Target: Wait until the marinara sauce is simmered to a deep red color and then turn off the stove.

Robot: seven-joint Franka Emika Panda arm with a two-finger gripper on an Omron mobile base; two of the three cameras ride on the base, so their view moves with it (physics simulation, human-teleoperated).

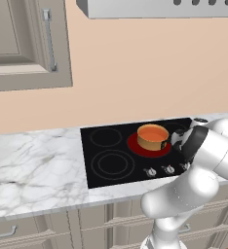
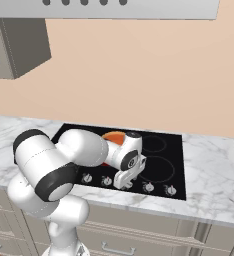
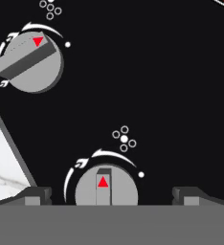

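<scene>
Hovering over the silver knobs (image 3: 102, 184) along the front of the stove (image 1: 108, 163), the gripper (image 3: 110, 195) stands wide open and empty, while the sauce (image 1: 152, 132) sits orange on the glowing centre burner (image 1: 135, 145), so the switch-off remains undone.

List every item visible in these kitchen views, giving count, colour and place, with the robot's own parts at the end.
Flat black glass stove: one, set into the counter.
Smooth orange marinara sauce: one disc, filling the pot.
Small round tan-orange pot: one, on the glowing red burner.
Glowing red burner ring: one, under the pot.
Small silver knobs: at least four, along the stove's front.
White marble counter: one, around the stove.
Grey cabinet: upper left wall.
Grey range hood: above.
White arm's end effector: open, astride a knob.
</scene>
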